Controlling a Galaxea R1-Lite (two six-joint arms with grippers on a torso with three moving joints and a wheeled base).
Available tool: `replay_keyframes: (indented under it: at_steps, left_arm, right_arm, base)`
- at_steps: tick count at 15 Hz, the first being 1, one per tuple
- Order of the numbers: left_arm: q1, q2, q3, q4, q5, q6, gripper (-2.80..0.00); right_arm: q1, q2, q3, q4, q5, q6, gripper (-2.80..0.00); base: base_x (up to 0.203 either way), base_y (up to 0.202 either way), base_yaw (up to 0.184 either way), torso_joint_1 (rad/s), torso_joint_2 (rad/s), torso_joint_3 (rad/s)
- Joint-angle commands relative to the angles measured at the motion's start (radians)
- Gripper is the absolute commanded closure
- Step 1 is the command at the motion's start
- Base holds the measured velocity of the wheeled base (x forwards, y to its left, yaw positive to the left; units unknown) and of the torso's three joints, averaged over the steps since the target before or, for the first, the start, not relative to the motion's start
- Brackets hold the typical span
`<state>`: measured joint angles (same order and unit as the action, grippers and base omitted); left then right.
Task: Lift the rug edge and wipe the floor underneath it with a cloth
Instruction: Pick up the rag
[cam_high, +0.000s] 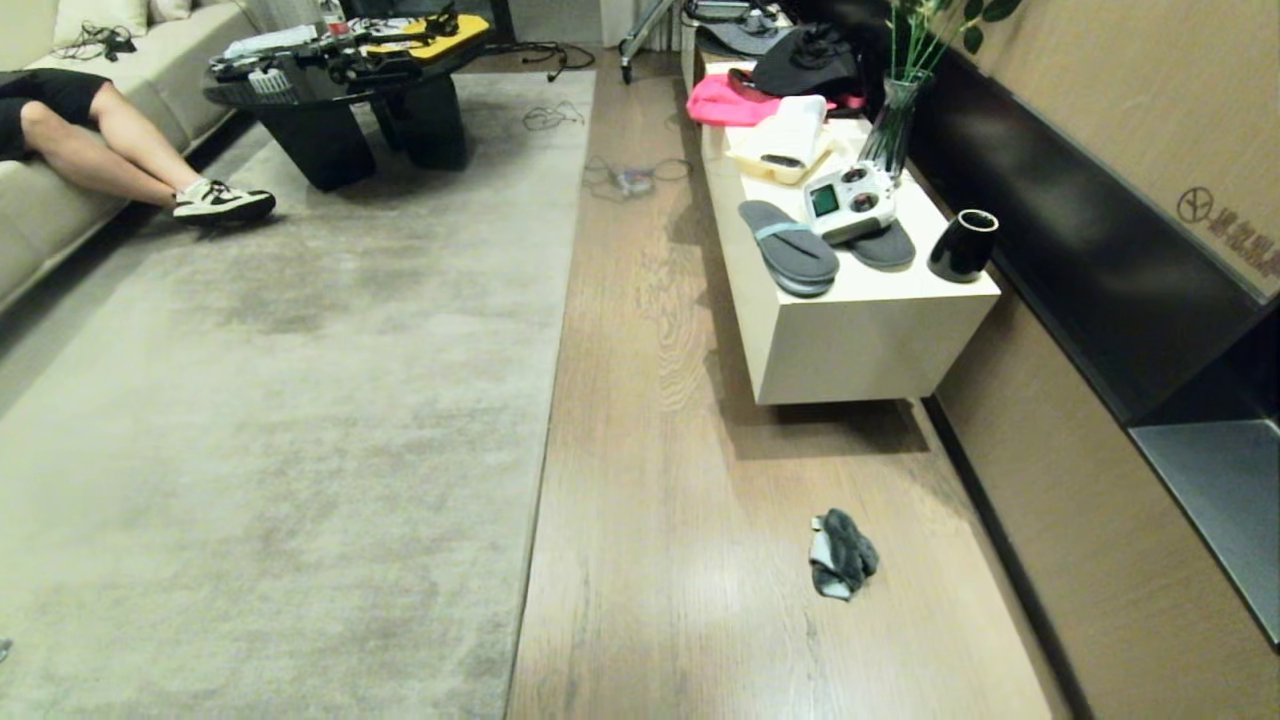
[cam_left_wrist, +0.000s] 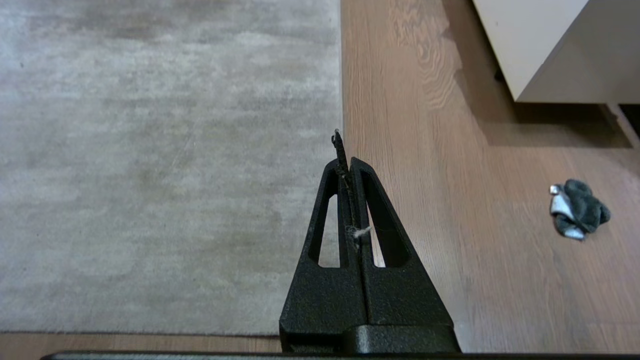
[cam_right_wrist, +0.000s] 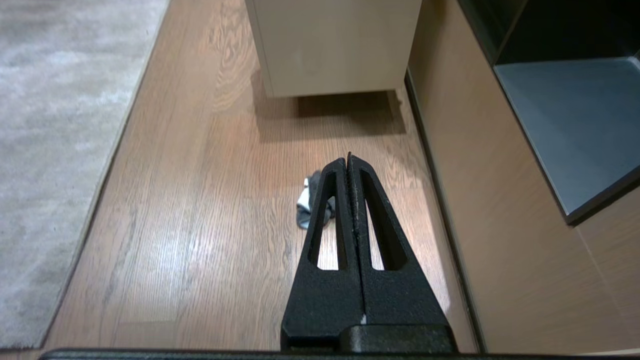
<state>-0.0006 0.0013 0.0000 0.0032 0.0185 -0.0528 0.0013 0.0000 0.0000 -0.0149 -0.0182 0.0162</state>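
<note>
1. Nearest the robot, the left gripper (cam_left_wrist: 350, 162) hangs above the rug edge (cam_left_wrist: 340, 75), its jaws clenched on nothing but a wisp of lint. The right gripper (cam_right_wrist: 348, 159) is likewise clenched and empty, poised over the floor (cam_right_wrist: 200, 210).
2. The cloth (cam_high: 842, 553) lies crumpled on the bare floor, well apart from the rug edge (cam_high: 548, 400) and nearer the wall side, just short of the white cabinet (cam_high: 860, 330).
3. The rug lies flat; no part of its border is lifted yet.
4. Risks, as I judge them: both jaws must part before any grasp, or they will only shove the cloth along the slick planks. A flat border gives thin purchase, so a pinch may slip or catch pile alone.
5. Farther on, the cabinet carries slippers (cam_high: 790, 245), a remote (cam_high: 848, 200) and a black cup (cam_high: 962, 245) near its front corner; a wide swing could knock them.
6. Farthest, cables (cam_high: 630, 178) trail on the floor, and a person's leg (cam_high: 110, 150) rests on the rug's far side; tugging the rug could disturb either.
</note>
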Motion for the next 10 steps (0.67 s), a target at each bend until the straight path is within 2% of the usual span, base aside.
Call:
replay_keyframes:
  at_steps: [1,10]
  left_arm:
    - [-0.001,0.000,0.000,0.000,0.000,-0.001,0.00]
    - [0.000,0.000,0.000,0.000,0.001,-0.001,0.00]
  right_arm:
    - [0.000,0.002,0.000,0.000,0.000,0.000,0.00]
    - [0.000,0.002,0.000,0.000,0.000,0.000,0.00]
  base:
    - [0.000,0.000,0.000,0.005,0.00,-0.194]
    - [0.000,0.000,0.000,0.003,0.00,-0.197]
